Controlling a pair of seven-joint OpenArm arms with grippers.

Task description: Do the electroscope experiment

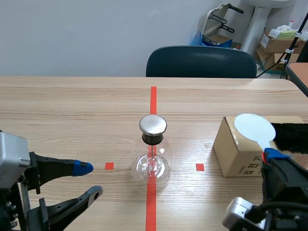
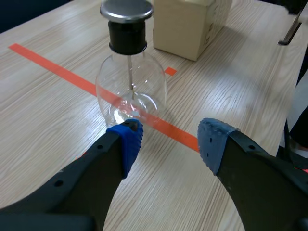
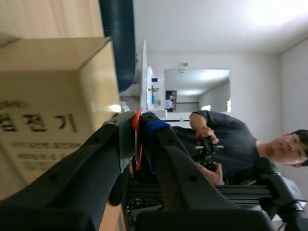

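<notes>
The glass flask [image 1: 153, 156] with a metal cap stands upright on the tabletop [image 1: 72, 106], astride the red tape line. The left gripper [image 1: 90, 179] sits low, to the left of the flask, its fingers partly open and holding nothing. The right gripper [image 1: 271, 156], well to the right of the flask, is clamped on the orange-red handle of a white round paddle [image 1: 254, 127], beside a cardboard box [image 1: 231, 149].
</notes>
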